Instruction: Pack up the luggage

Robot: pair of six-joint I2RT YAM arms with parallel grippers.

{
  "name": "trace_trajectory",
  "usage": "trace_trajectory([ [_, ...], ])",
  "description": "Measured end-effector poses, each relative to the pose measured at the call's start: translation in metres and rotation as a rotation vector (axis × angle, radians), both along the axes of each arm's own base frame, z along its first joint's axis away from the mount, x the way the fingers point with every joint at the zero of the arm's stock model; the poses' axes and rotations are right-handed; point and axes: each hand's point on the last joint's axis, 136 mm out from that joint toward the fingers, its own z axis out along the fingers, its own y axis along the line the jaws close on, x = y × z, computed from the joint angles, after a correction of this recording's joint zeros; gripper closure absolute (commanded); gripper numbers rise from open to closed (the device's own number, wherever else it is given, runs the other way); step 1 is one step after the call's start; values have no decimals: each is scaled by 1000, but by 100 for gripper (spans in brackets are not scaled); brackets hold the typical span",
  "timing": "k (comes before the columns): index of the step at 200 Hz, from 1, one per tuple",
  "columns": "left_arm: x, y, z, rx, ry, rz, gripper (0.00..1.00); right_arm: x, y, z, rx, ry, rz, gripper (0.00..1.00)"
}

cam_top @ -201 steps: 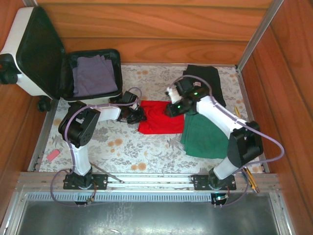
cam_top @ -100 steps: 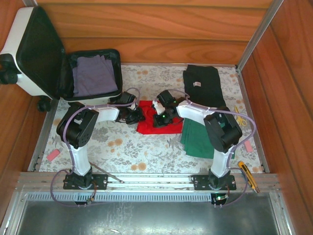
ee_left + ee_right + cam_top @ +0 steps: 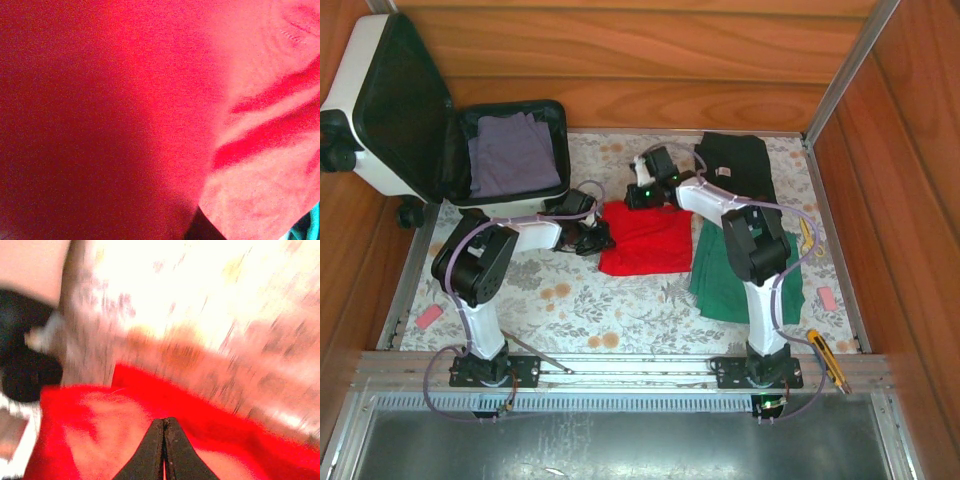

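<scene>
The luggage (image 3: 380, 110) lies open at the far left, its white lid standing up and a grey folded garment (image 3: 510, 155) in the black-lined base. A red cloth (image 3: 648, 240) lies mid-table. My left gripper (image 3: 597, 238) is at the cloth's left edge, shut on it. Red fabric covers the left wrist view, with one dark fingertip (image 3: 199, 231) poking out. My right gripper (image 3: 636, 194) is at the cloth's far-left corner. Its jaws (image 3: 165, 421) are pressed together over the red cloth (image 3: 100, 440), with a sliver of red between them.
A green cloth (image 3: 730, 278) lies right of the red one, and a black garment (image 3: 738, 165) behind it. Pink erasers (image 3: 428, 317) (image 3: 828, 297), a yellow cutter (image 3: 823, 358) and a thin metal rod (image 3: 535, 350) lie near the front. Wooden walls close in the table.
My right gripper has shut and swung from the red cloth's right side to its far-left corner. The cloth bunched up, then spread back. The left arm has stayed put.
</scene>
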Motion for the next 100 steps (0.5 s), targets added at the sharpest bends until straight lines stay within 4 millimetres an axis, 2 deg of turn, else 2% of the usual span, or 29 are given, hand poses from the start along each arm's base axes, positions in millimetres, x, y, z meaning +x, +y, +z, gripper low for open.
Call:
trace_trajectory([
  [20, 0, 0, 4, 0, -16, -10, 100, 32, -10, 11, 44, -34, -59, 87],
  [42, 1, 0, 13, 0, -55, -30, 100, 41, -27, 11, 46, -33, -99, 84],
  [56, 3, 0, 22, 0, -90, -48, 100, 35, -34, 10, 34, -29, -107, 84],
  [78, 5, 2, 37, 3, -147, -79, 100, 13, -51, 10, -12, -20, -110, 83],
  [100, 10, 6, 51, 36, -178, -128, 100, -5, -71, 28, -54, -61, -117, 83],
])
